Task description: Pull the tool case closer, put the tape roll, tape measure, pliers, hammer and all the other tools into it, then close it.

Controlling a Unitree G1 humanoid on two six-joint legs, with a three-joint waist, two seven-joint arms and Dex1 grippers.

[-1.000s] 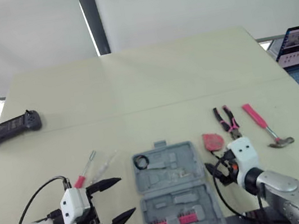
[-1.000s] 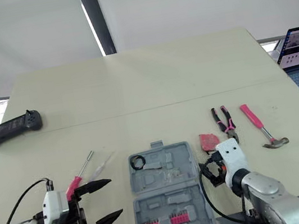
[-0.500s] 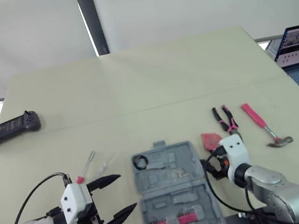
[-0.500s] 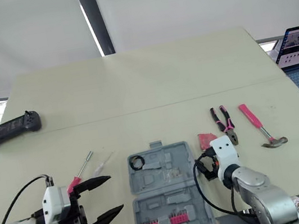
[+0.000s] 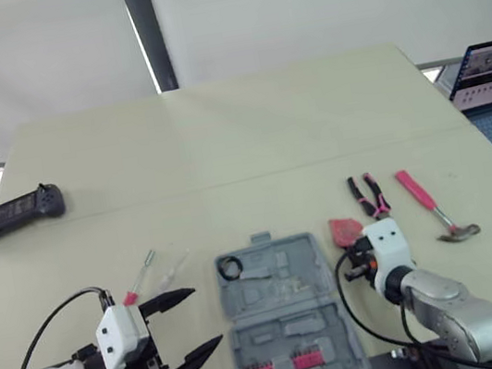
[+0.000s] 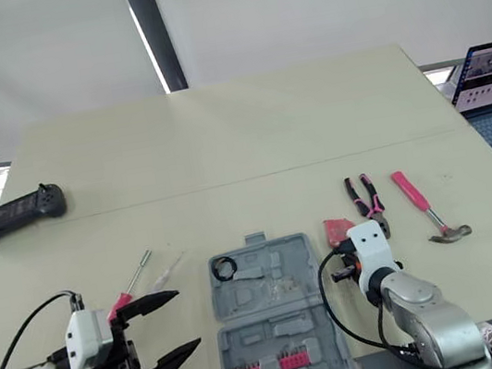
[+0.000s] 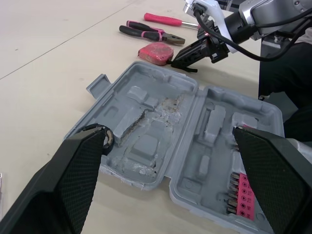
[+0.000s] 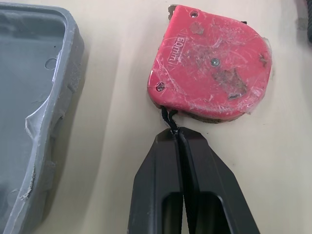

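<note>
The grey tool case [image 5: 309,273] lies open near the table's front edge, with a black tape roll [image 5: 231,266] and pink bits [image 5: 280,366] inside. My left gripper [image 5: 206,317] hovers open just left of the case. Right of the case lies the red tape measure [image 8: 210,63]. My right gripper [image 8: 176,132] is shut, its tips pinching the tape measure's thin black strap [image 8: 168,117]. The pliers [image 5: 369,195] and the pink hammer [image 5: 433,211] lie further right. A pink-handled screwdriver [image 5: 140,281] and a clear tool [image 5: 175,266] lie to the case's left.
A black handheld controller [image 5: 11,210] rests at the table's left edge. A laptop [image 5: 491,75] stands beyond the right edge. The far half of the table [image 5: 248,137] is bare.
My right gripper has moved forward to the tape measure and shut on its strap. The left gripper stays open in place.
</note>
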